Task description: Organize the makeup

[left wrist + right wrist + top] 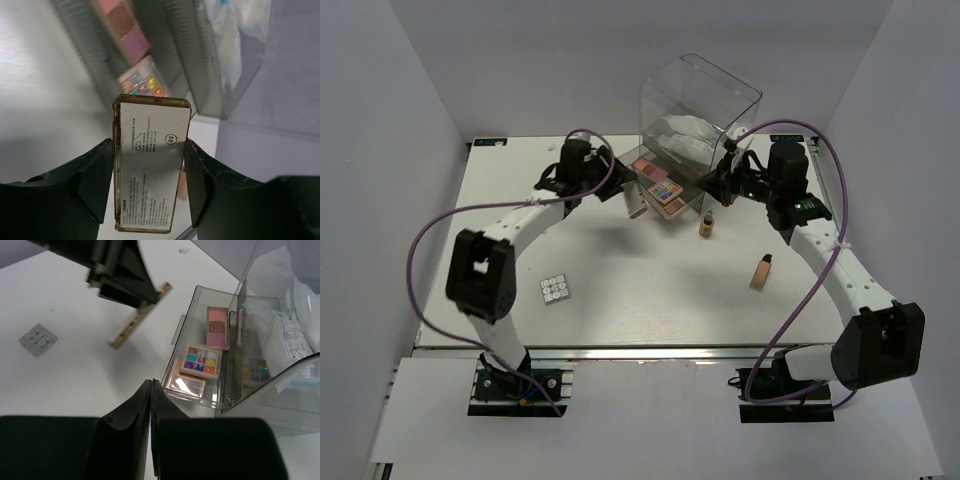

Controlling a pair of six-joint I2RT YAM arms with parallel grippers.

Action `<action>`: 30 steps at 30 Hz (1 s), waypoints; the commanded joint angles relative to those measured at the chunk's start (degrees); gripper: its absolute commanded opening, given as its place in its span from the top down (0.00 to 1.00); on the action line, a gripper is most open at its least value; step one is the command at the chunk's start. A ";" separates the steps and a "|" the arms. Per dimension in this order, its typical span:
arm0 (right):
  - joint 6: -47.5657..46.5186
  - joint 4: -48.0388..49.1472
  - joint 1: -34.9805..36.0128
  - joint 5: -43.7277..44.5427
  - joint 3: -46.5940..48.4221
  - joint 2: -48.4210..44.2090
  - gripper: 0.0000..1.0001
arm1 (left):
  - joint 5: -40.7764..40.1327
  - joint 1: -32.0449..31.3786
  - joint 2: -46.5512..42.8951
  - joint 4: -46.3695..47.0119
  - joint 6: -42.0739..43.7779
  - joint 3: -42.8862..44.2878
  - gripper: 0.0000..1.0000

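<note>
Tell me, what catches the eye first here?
A tall clear box stands at the table's far side, its drawer pulled open on colourful palettes. Beside it, the left gripper holds a gold-edged palette off the table. Two tan bottles sit nearer the right arm.

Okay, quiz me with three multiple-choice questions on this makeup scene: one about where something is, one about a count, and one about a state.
1. Where on the table is the white grid palette? A far-right corner; B near-left part; C dead centre.
2. How many foundation bottles are on the table? A one; B four; C two.
3. The left end effector is: A shut on a gold-edged palette; B open; C shut on a bottle.
Answers: B, it lies left of centre on the near half; C, two tan bottles show right of centre; A, both fingers press the palette's edges.
</note>
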 commanded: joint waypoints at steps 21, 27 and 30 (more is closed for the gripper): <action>2.63 3.56 -1.68 -2.16 -7.07 -6.73 0.90 | -3.97 -3.31 29.32 -10.14 -9.61 43.47 0.02; 1.23 2.86 -1.77 -3.04 -6.54 -6.46 0.88 | -4.41 -3.22 25.73 -10.93 -6.37 42.43 0.02; -3.15 0.84 -1.68 -4.97 -6.28 -6.73 0.78 | -6.33 -2.69 20.21 -11.72 -1.36 40.23 0.02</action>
